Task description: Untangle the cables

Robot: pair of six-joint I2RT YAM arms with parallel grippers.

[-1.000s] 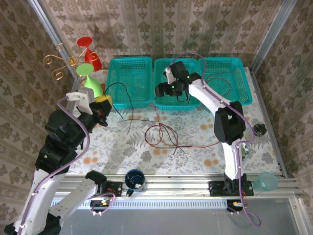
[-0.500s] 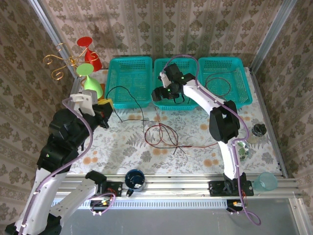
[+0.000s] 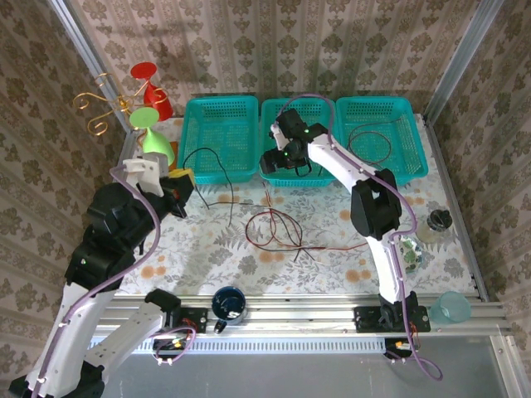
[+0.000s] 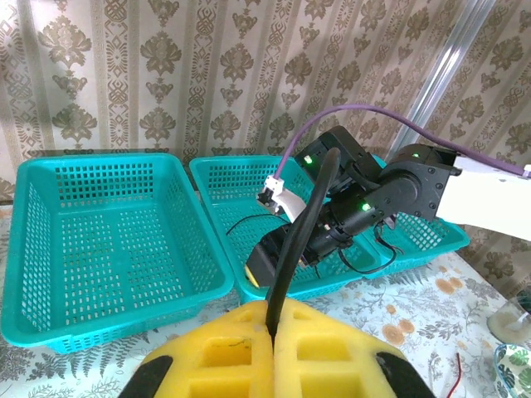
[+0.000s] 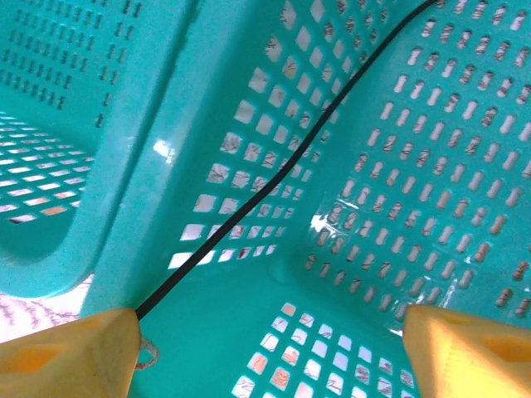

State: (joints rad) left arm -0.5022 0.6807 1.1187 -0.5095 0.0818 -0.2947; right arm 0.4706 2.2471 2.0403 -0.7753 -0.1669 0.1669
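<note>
My left gripper (image 3: 178, 186) hangs over the table's left side, its yellow pads (image 4: 224, 356) shut on a black cable (image 4: 303, 220). That black cable (image 3: 202, 150) arcs up past the left basket (image 3: 220, 112) and drops to the tablecloth. Dark red cable loops (image 3: 278, 225) lie mid-table, with a pale end trailing to their right. My right gripper (image 3: 278, 162) reaches into the middle basket (image 3: 328, 178) and stands open (image 5: 270, 332). A thin black cable (image 5: 282, 174) runs diagonally past its left finger (image 5: 70, 348). Another dark cable (image 3: 369, 137) lies coiled in the right basket (image 3: 415, 166).
A green cone (image 3: 153, 137), a red cup (image 3: 158, 99) and a gold wire stand (image 3: 99, 104) crowd the back left corner. A dark blue cup (image 3: 228, 303) sits on the front rail. A black-lidded jar (image 3: 436, 224) and a teal cup (image 3: 452, 308) stand at the right.
My right gripper has shifted lower inside the middle basket, its elbow swinging left. The left arm has barely moved, still holding the black cable.
</note>
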